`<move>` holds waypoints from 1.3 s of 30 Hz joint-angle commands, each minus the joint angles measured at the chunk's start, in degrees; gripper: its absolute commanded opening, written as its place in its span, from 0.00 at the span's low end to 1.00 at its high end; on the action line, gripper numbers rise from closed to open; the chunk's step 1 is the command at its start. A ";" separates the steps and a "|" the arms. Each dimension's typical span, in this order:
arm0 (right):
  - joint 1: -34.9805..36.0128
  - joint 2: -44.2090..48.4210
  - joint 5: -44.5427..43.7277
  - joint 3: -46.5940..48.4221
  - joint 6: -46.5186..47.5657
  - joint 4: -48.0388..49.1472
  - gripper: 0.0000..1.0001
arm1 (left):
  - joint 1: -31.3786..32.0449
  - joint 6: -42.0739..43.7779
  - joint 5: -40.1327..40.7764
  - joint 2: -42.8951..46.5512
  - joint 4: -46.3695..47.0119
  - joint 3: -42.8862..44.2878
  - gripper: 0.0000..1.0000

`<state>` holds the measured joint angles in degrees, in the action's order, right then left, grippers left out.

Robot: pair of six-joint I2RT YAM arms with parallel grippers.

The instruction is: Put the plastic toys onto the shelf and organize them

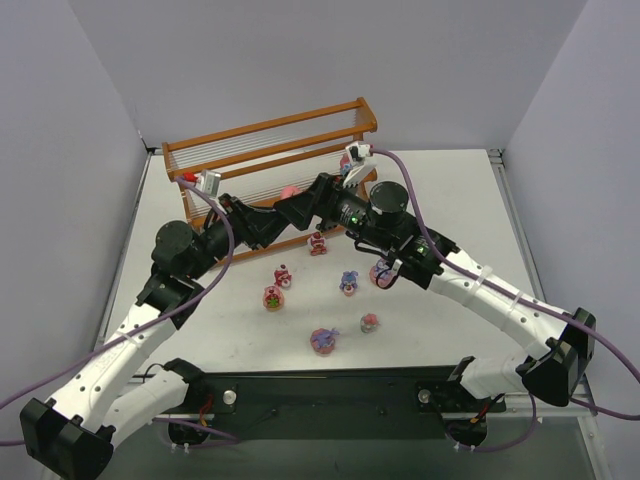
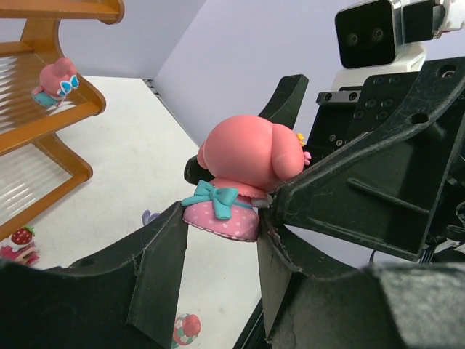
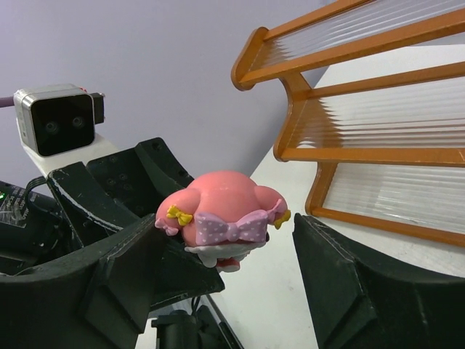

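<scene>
White table (image 1: 440,200) carries the shelf (image 1: 270,135) at its far edge. In front of the shelf, the left gripper (image 2: 223,214) pinches 1 pink toy (image 2: 243,153) by its dotted base. The right gripper (image 3: 229,229) stands spread wide around that same toy; whether it touches cannot be told.

I see bright, even light from overhead in all three views. The small plastic figurines (image 1: 273,297) on the white table (image 1: 450,195) throw only faint, short shadows. In the wrist views the glossy pink bow-tied figurine (image 2: 247,156) is sharp with a soft sheen, the black plastic fingers (image 2: 152,280) nearest the lens go soft, and the pale rods of the orange-brown wooden rack (image 3: 294,123) show streaky glare
</scene>
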<state>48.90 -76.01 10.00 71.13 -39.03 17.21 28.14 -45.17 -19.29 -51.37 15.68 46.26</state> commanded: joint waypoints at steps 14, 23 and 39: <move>0.49 1.39 -2.70 0.41 -0.61 6.87 0.23 | -0.10 -0.80 1.01 2.33 6.20 -1.70 0.00; 0.49 0.77 -3.41 1.20 -0.26 5.90 0.49 | -0.10 0.16 1.01 2.33 5.41 -1.88 0.00; 0.58 -0.63 -1.56 1.55 -1.23 10.21 0.76 | -0.02 1.14 3.12 2.42 5.06 -2.23 0.00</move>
<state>49.56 -76.38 8.34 70.39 -39.77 20.53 27.99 -44.93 -16.73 -50.15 18.09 44.45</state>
